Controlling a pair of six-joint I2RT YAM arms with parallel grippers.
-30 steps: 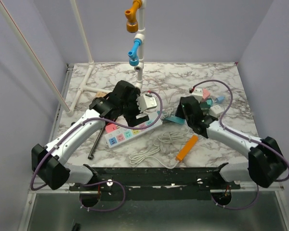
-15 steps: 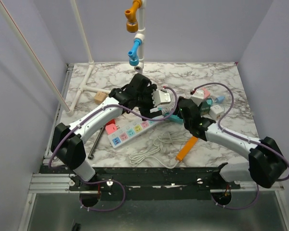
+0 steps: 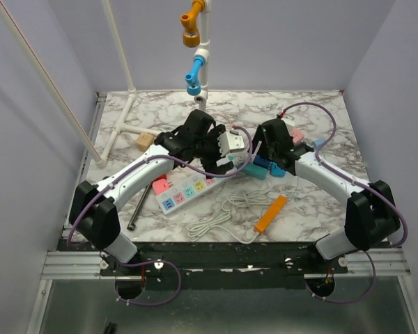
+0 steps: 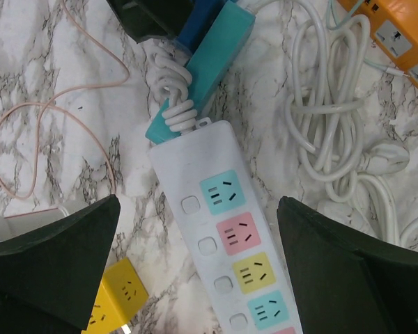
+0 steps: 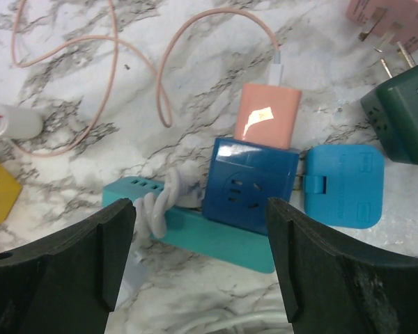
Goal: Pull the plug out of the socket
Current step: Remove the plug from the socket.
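The socket (image 3: 184, 189) is a long white power strip with pastel outlets, lying slantwise at mid table. My left gripper (image 3: 212, 167) hovers open over its cord end (image 4: 230, 236), one finger on each side and clear of it; the outlets that show there are bare. My right gripper (image 3: 272, 163) is open above a dark blue cube plug (image 5: 254, 182), which rests on a teal strip (image 5: 216, 240) just past the socket's cord end. In the right wrist view that gripper (image 5: 200, 205) straddles the cube without touching it. In the left wrist view the left gripper (image 4: 198, 202) has wide jaws.
An orange strip (image 3: 270, 213) and a coiled white cord (image 3: 223, 209) lie near the front edge. A pink charger (image 5: 268, 115), a flat blue adapter (image 5: 343, 184) and a dark green adapter (image 5: 400, 108) crowd the right. A yellow cube (image 4: 118, 296) sits behind the socket. A white valve pipe (image 3: 198, 69) stands behind.
My right gripper has opened and drawn back toward the rear, leaving the dark blue cube on the teal strip. My left arm swung right over the socket's cord end.
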